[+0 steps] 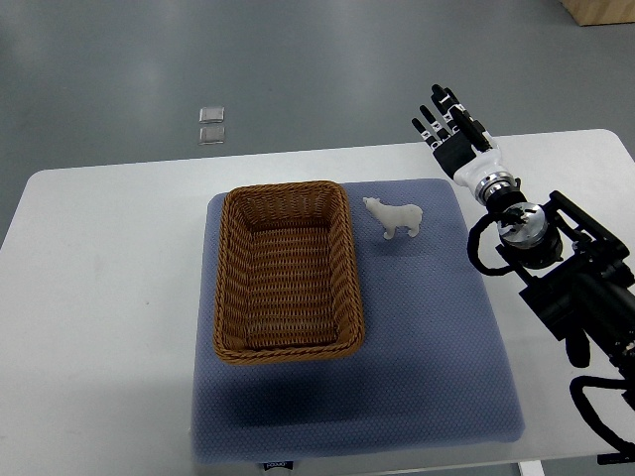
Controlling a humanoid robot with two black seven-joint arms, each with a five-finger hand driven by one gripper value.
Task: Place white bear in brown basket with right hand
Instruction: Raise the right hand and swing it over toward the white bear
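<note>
Standing on a blue mat point(417, 327) just right of the brown basket point(288, 273), the white bear point(395, 217) waits untouched. The robot's right hand point(451, 129) hovers beyond the mat's far right corner over the white table point(99, 288), fingers straight and spread, holding nothing.

Right hand point(458, 134) raised, fingers point(437, 111) extended, holding nothing.

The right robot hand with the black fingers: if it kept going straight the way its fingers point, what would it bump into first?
Probably nothing. The right robot hand points up and slightly left, past the table's far edge toward bare grey floor. The white bear sits well left of that line, though depth is hard to judge from above.
</note>
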